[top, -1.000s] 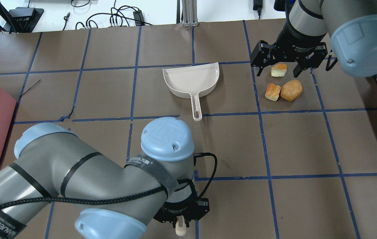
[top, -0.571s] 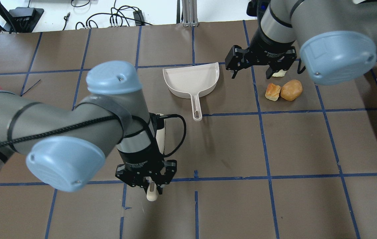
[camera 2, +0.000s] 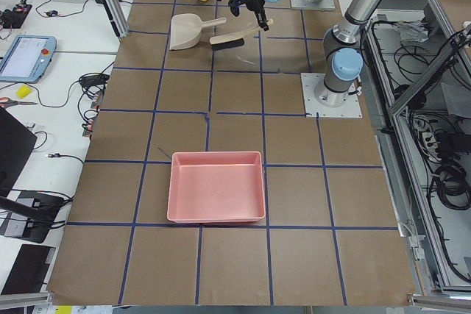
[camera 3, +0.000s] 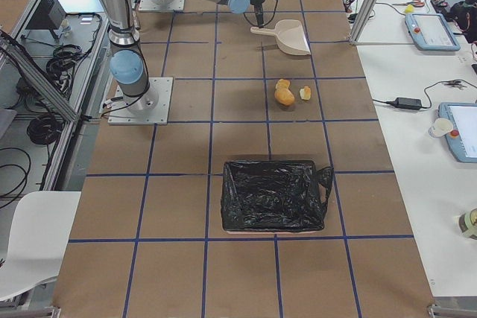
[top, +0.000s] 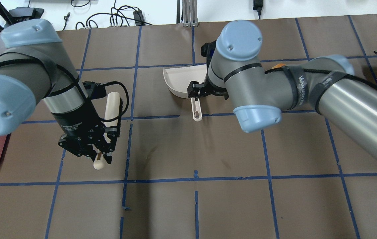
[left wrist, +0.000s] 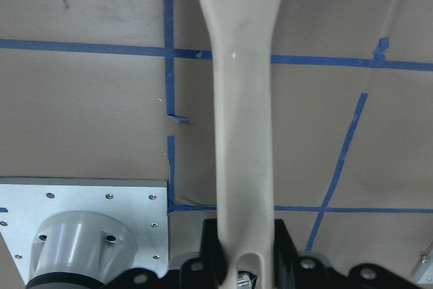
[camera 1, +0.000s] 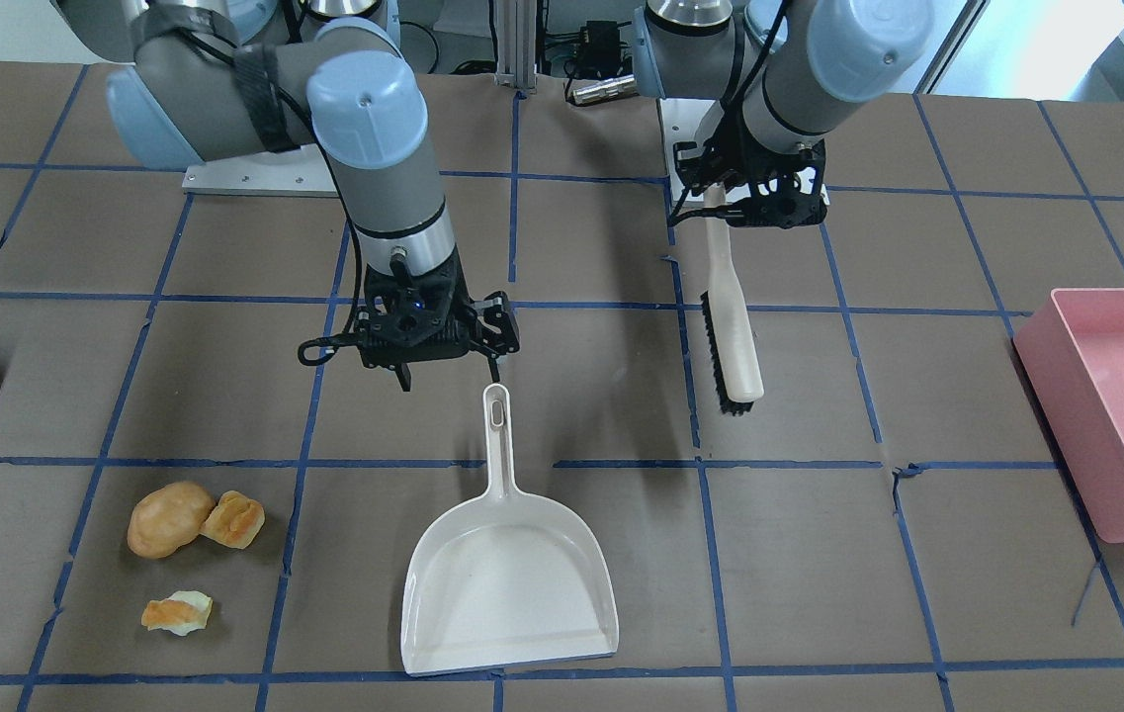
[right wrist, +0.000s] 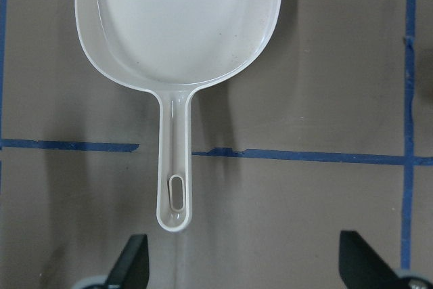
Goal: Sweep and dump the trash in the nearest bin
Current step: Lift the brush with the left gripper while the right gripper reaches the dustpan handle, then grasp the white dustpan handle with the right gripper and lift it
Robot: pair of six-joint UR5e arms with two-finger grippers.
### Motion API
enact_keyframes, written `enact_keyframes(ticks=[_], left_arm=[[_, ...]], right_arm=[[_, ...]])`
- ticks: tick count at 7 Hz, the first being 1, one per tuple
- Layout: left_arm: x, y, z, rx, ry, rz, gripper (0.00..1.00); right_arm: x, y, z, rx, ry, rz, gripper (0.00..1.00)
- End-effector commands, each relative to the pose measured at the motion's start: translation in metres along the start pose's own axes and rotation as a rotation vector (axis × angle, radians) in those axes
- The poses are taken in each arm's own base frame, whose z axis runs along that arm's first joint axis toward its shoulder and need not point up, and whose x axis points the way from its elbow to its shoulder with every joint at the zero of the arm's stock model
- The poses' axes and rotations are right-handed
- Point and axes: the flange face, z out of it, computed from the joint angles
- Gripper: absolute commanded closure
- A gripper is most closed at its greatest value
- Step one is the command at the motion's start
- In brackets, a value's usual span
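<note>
3 scraps point(camera 1: 166, 519) on table point(camera 1: 819, 554), between dustpan point(camera 1: 507, 583) and bin point(camera 3: 272, 197)

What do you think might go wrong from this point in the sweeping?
1. The white plastic dustpan has its handle off-centre below the fingers of the open right gripper, so closing may nudge it askew.
2. The left gripper pinches the cream long-handled brush by its handle's end; it may pivot under sweeping load.
3. The tan potato-like lump could roll away.
</note>
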Motion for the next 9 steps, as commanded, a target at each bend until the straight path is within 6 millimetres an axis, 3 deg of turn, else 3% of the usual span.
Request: enact_keyframes(ticks=[1,3,4,6,9], left_arm=[[-0.013,-0.004,-0.013,-0.013,-0.002,-0.022,1.00],[-0.018,-0.005,-0.037,-0.033,0.007,0.020,1.00],[-0.018,-0.007,-0.044,-0.063,0.017,0.016,1.00],[-0.018,-0.009,-0.045,-0.069,0.019,0.017,1.00],[-0.016,-0.009,-0.045,-0.066,0.005,0.030,1.00]], right_arm=[[-0.037,0.023,0.090,0.050,0.064,-0.062,0.00],[-0.039,0.026,0.096,0.052,0.073,-0.070,0.01],[-0.040,0.023,0.090,0.065,0.069,-0.064,0.08],[-0.035,0.016,0.063,0.172,0.037,-0.043,0.02],[-0.033,0.025,0.075,0.145,0.042,-0.038,0.03]])
